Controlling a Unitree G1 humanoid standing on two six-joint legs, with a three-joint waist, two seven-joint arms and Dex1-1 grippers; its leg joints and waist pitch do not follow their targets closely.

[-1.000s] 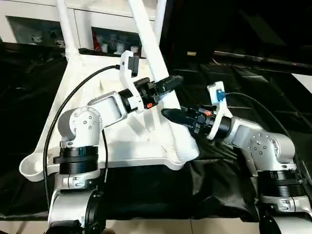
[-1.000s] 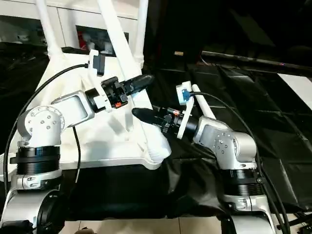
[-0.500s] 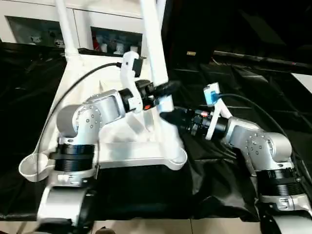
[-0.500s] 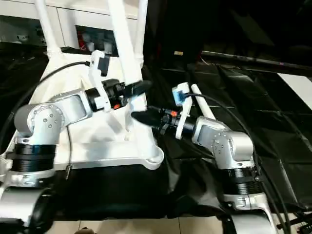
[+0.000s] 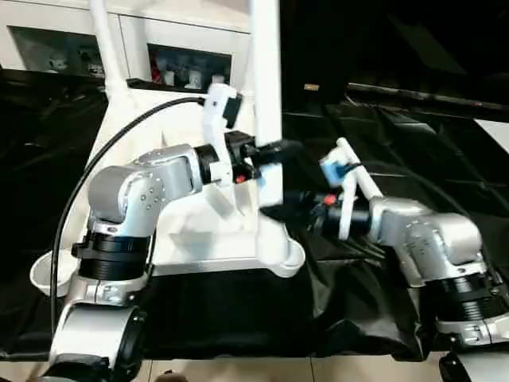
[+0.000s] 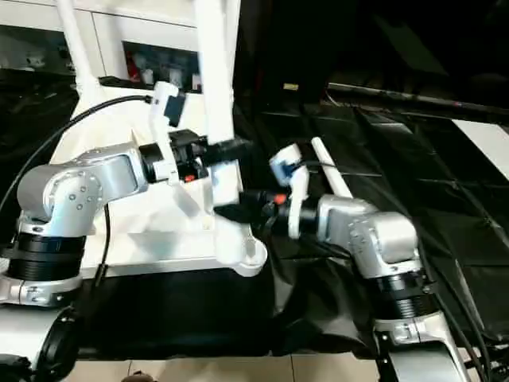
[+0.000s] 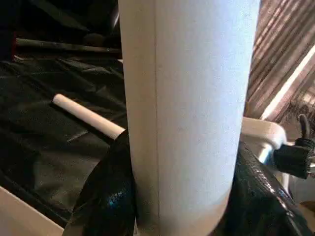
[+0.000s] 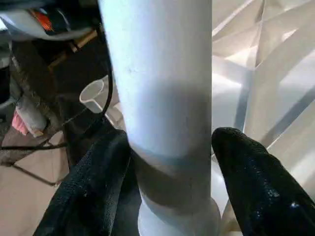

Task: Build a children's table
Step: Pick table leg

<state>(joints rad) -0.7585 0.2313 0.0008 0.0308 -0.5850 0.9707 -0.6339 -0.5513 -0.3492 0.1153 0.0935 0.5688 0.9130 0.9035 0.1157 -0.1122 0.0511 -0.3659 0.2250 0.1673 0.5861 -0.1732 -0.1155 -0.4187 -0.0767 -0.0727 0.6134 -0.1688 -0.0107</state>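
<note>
The white children's table top [image 5: 171, 179] lay upside down, ribbed underside up, on the black-covered work table [image 5: 413, 167], stopping well short of that table's near edge. At the top's near right corner socket [image 5: 284, 253] one tapered white leg [image 5: 266, 95] stood upright, its lower end held just over the socket. Both grippers were clenched on this leg. The left gripper [image 5: 270, 150] grasped it from the robot's left, higher up; in the left wrist view its black fingers [image 7: 106, 201] pressed against either side of the leg. The right gripper [image 5: 274, 208] held it lower down, just above the socket, and in the right wrist view its fingers [image 8: 248, 167] sat on both sides of the leg.

Another leg [image 5: 103, 44] rose upright from the top's far left corner. A further leg [image 5: 362, 171] lay flat on the black cover beside the top's right edge, behind the right forearm. The near left corner socket [image 5: 44, 270] sat empty. A white glass-door cabinet [image 5: 48, 44] stood beyond the far edge.
</note>
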